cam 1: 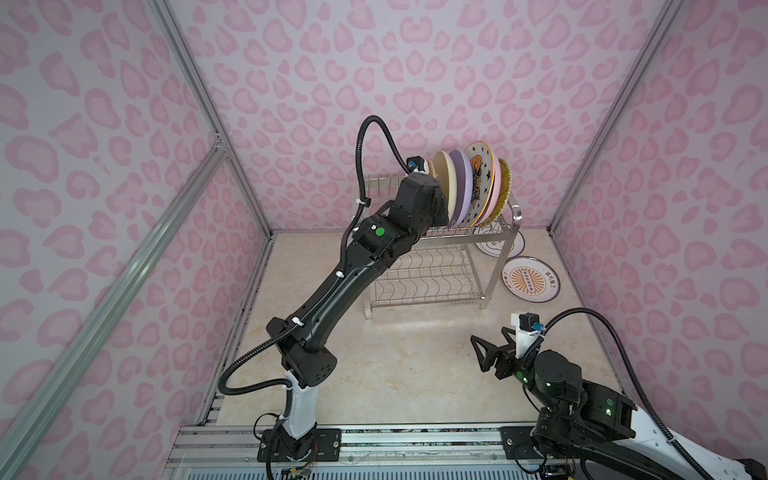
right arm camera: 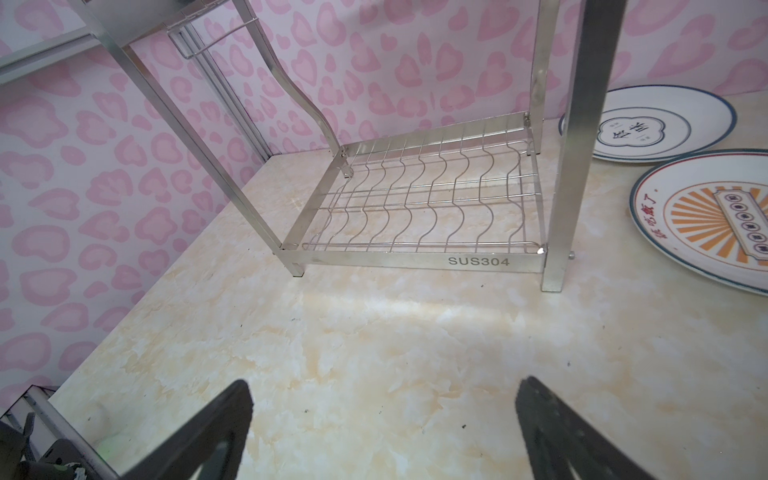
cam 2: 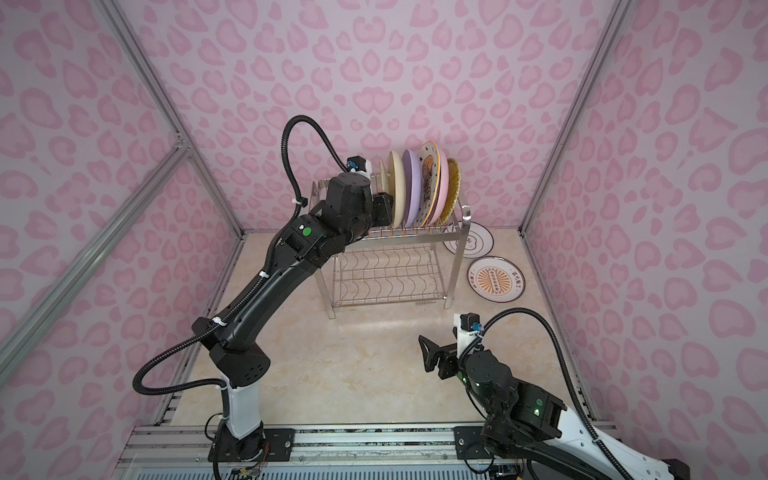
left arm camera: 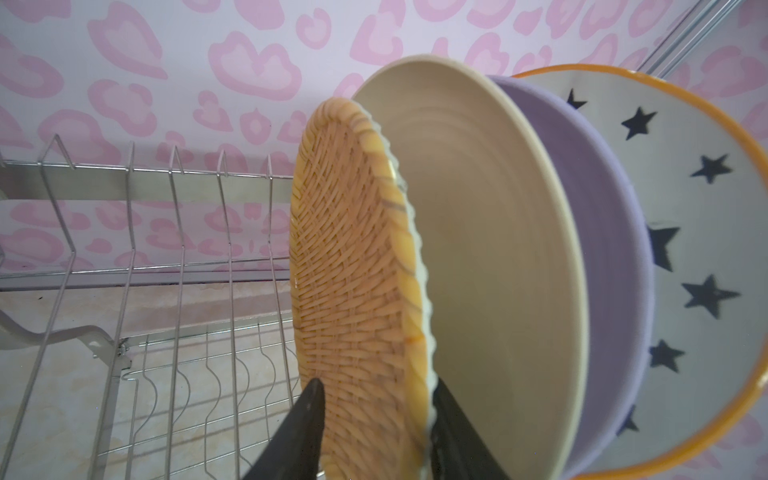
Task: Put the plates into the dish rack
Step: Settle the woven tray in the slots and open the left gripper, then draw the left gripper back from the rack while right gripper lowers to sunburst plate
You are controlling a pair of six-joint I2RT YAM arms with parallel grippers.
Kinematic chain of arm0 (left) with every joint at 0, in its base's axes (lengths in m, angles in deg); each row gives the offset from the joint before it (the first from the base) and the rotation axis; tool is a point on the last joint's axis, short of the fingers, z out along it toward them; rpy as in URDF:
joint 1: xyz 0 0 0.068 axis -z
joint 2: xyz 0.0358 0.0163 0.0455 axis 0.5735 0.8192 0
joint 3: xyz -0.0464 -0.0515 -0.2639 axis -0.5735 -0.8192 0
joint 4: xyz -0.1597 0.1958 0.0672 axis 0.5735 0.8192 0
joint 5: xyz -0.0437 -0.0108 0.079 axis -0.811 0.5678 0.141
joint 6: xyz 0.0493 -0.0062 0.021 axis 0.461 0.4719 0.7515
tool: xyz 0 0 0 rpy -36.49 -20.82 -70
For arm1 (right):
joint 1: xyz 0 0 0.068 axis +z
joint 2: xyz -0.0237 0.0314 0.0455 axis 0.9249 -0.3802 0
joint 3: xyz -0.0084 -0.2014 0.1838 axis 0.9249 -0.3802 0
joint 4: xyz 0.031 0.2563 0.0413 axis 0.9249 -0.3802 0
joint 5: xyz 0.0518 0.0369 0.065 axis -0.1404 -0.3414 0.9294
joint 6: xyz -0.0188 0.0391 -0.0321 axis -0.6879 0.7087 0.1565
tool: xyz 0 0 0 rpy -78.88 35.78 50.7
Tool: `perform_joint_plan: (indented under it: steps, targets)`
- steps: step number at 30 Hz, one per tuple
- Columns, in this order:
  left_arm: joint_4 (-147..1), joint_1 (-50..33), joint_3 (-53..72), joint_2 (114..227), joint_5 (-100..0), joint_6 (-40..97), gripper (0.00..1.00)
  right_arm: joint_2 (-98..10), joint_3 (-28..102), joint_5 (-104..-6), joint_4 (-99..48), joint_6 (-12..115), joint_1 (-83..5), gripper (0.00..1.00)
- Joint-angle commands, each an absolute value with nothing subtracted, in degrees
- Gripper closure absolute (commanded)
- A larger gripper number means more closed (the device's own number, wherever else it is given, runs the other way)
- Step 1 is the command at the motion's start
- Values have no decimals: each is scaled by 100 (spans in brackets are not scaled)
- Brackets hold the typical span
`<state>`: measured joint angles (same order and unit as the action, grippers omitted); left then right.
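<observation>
Wicker plate, tan weave, stands upright inside left hand, grip unclear; right hand spread wide.

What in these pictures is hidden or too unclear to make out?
- Left gripper: mostly hidden behind its own arm in both top views; the left wrist view doesn't show whether its fingers press the wicker plate.
- Far printed plate: partly behind the rack leg, right wrist view.
- Sunburst plate: cut off by that view's edge.

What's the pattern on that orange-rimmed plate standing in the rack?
The orange-rimmed plate is white with dark stars scattered over it. It shows best in the left wrist view.
</observation>
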<state>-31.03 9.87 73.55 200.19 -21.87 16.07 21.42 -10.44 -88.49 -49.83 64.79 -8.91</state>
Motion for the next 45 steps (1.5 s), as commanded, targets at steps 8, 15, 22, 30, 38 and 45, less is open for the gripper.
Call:
perform_joint_plan:
  steps: [8,15,22,30,38,45]
  targets:
    - [-3154,1020,7310,19606,-2118,1681,50,2129,-1054,-8811,-4892,6521,-894,1]
    - [-3302,1023,7065,19355,-2065,1725,49,2067,-1019,-8795,-4877,6512,-894,1]
    - [-3332,1018,6852,19217,-2244,1666,48,1988,-1000,-8776,-4824,6512,-898,1]
    - [-3531,952,5927,18742,-2505,1552,47,1885,-871,-8790,-4887,6461,-902,1]
    - [-4060,770,4789,17823,-2873,1526,34,1406,-543,-8258,-4882,6529,-1555,1]
    - [-4820,680,3284,16514,-3345,1633,16,929,-506,-6525,-4774,7361,-3990,1]
